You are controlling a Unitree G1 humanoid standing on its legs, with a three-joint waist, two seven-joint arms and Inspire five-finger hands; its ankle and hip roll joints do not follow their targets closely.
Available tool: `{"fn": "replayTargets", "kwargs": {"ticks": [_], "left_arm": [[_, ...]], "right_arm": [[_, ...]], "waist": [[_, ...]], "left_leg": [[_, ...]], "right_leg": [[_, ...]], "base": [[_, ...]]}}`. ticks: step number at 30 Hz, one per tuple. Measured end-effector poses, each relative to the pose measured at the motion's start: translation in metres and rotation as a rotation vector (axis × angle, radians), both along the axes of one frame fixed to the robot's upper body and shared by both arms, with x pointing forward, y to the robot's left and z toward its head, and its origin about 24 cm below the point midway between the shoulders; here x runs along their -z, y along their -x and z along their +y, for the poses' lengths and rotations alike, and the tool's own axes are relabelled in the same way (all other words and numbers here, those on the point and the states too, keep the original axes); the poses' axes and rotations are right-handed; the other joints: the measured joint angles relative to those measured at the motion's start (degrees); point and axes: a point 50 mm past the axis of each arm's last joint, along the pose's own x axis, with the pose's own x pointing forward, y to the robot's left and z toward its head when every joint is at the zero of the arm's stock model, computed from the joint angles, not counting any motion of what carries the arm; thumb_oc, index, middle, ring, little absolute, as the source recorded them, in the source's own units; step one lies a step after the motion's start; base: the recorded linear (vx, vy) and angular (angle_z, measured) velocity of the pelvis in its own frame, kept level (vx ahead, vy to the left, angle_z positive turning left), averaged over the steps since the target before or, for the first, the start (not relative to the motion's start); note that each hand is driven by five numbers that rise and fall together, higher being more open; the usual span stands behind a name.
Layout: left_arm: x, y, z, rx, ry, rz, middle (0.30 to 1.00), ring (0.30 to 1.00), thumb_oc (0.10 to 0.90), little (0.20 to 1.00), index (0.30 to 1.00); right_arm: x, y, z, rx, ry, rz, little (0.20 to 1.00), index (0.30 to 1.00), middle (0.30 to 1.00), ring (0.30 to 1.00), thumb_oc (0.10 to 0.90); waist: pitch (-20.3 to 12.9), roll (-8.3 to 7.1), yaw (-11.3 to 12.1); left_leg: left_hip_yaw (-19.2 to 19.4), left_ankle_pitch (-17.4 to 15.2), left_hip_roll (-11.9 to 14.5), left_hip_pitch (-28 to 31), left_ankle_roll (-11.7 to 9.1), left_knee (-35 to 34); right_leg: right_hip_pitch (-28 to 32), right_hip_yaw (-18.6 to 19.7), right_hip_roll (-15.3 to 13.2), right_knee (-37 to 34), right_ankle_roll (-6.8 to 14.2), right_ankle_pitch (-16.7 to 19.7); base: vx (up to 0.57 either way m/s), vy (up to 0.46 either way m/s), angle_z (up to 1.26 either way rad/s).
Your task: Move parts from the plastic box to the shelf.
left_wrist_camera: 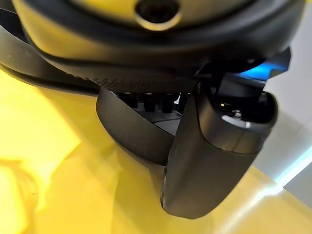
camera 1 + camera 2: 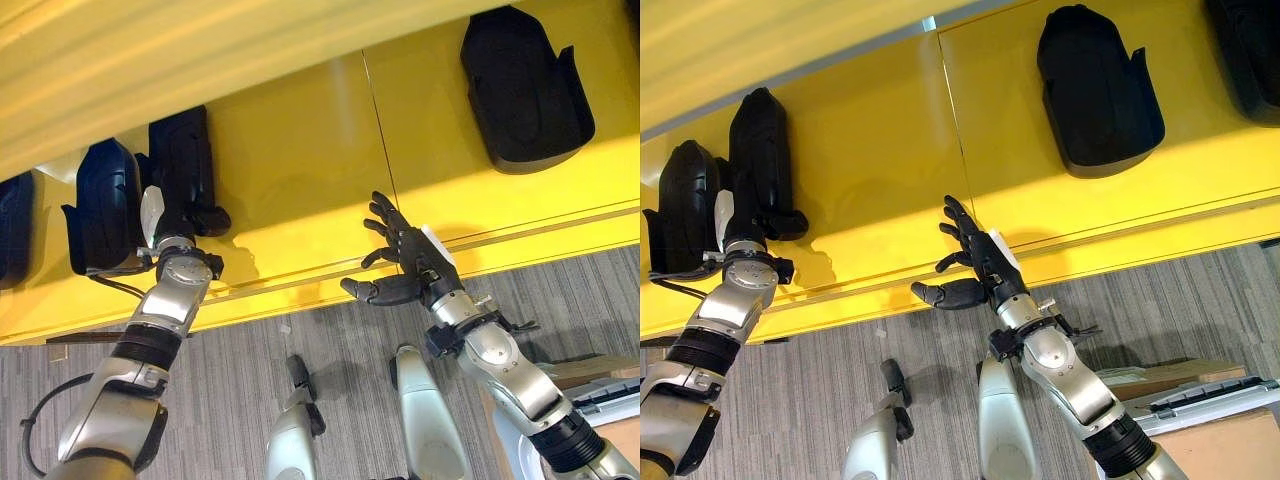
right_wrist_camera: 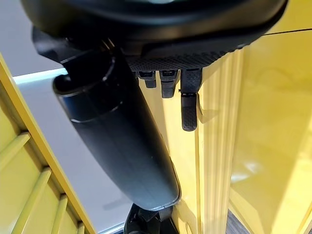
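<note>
On the yellow shelf [image 2: 300, 170], the left hand [image 2: 160, 215] is up against a stiff, probably light black part [image 2: 185, 160] by its end, while the right hand [image 2: 400, 265] hovers open and empty.

**Left hand at a part on the yellow shelf**

Up on the yellow shelf [image 2: 300, 170], left hand [image 2: 185, 205] against a black part [image 2: 182, 150] — fingers hidden behind it. Just beside, another black part [image 2: 105, 205]. Right hand [image 2: 405, 265] empty over the shelf's front edge, fingers spread and thumb out. Far right — a third black part [image 2: 520, 90]. Below, grey carpet [image 2: 330, 340].
</note>
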Motion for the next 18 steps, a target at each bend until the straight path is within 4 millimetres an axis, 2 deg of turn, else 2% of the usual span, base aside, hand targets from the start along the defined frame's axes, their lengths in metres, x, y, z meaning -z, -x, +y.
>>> {"fn": "replayTargets", "kwargs": {"ticks": [18], "left_arm": [[0.017, 0.01, -0.002, 0.025, -0.008, 0.029, 1.0, 1.0, 0.9, 1.0, 1.0]], "right_arm": [[0.003, 0.0, -0.004, 0.008, 0.001, 0.008, 1.0, 1.0, 1.0, 1.0, 0.9]], "waist": [[-0.7, 1.0, 0.3]], "left_leg": [[0.1, -0.2, -0.1, 0.1, -0.2, 0.0]], "right_leg": [[0.1, 0.0, -0.2, 0.0, 0.0, 0.0]], "base": [[0.0, 0.002, 0.0]]}}
